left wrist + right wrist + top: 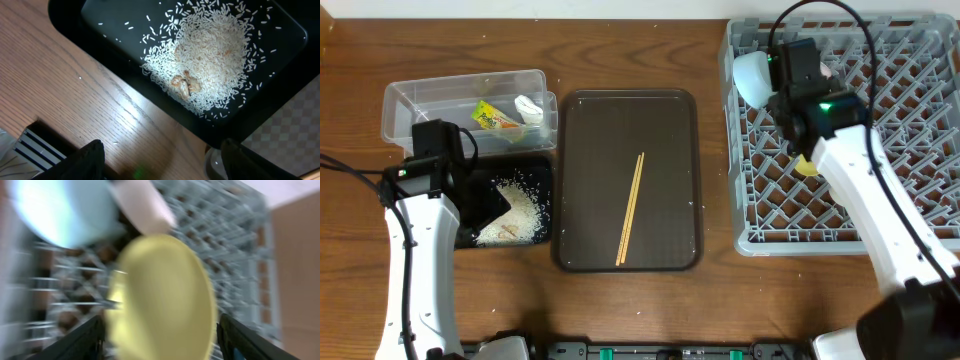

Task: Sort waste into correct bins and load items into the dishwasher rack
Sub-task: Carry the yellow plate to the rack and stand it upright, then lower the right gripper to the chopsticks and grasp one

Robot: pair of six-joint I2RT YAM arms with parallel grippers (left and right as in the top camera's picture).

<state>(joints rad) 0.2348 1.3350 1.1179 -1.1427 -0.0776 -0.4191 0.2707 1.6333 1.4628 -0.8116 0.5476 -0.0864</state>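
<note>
Right wrist: yellow plate (165, 295), round, glossy, blurred, over grey rack (235, 235); right pincer (161, 337) apart. Left pincer (162, 160) apart near rice (215, 50).

the overhead view is bright, even and sharp, with only soft, short shadows. the left wrist view is crisp, with a pale glare streak on the counter (60, 85). the right wrist view is smeared throughout: the yellow plate (160, 300) and grey rack (225, 225) blur.
</note>
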